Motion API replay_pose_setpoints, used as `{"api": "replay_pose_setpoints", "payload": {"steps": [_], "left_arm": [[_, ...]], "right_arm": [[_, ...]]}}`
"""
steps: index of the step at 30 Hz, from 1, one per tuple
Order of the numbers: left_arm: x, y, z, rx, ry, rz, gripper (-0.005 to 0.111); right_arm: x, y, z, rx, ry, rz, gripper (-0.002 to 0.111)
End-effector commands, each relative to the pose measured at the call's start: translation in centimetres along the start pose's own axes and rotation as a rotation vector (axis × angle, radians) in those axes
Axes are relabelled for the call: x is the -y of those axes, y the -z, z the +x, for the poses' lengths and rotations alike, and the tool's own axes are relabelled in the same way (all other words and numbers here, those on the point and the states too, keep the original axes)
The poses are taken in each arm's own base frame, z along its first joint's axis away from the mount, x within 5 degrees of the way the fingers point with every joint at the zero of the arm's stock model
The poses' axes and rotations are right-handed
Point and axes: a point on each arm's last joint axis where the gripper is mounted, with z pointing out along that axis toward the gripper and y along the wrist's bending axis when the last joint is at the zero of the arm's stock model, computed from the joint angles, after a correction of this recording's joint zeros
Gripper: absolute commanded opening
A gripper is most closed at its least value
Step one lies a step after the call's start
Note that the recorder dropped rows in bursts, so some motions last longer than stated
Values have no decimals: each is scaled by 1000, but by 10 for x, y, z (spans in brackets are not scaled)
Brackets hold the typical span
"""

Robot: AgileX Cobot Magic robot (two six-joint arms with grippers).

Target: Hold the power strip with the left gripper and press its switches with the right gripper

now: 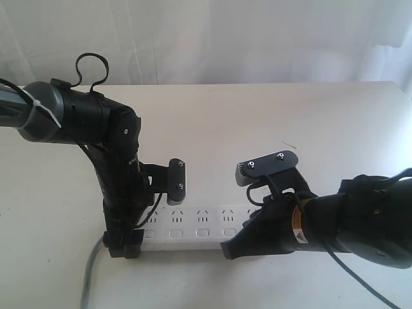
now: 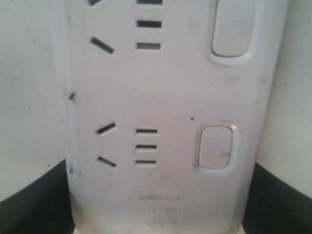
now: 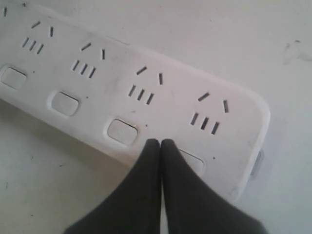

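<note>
Exterior: long white plastic power strip (image 1: 199,235) lies across the middle of white bench (image 1: 335,116), grey cord (image 1: 90,277) leftward; black left gripper (image 1: 151,215) straddles that end.
Left wrist: jaws abut both long edges, clamping against sliding.
Right wrist: black right gripper (image 3: 159,144) closed, empty, forming one blunt tip at the end rounded white switch (image 3: 194,162).

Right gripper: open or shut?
Shut: the right gripper has its black fingers pressed together, no gap, tips at the end switch of the power strip.
</note>
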Motion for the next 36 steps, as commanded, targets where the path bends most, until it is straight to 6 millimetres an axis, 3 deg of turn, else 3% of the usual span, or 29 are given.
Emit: {"api": "replay_pose_setpoints", "payload": {"steps": [1, 11, 21, 28, 36], "left_arm": [[11, -22, 10, -93, 15, 116, 0], [11, -22, 9, -85, 23, 121, 0], [11, -22, 9, -84, 21, 120, 0], [11, -22, 9, -82, 21, 121, 0], [11, -22, 9, -82, 21, 121, 0]], "right_arm": [[-2, 0, -1, 23, 15, -20, 0], [11, 0, 1, -10, 4, 32, 0], [12, -1, 2, -12, 2, 30, 0], [14, -16, 14, -95, 1, 46, 0], [25, -14, 28, -252, 5, 158, 0]]}}
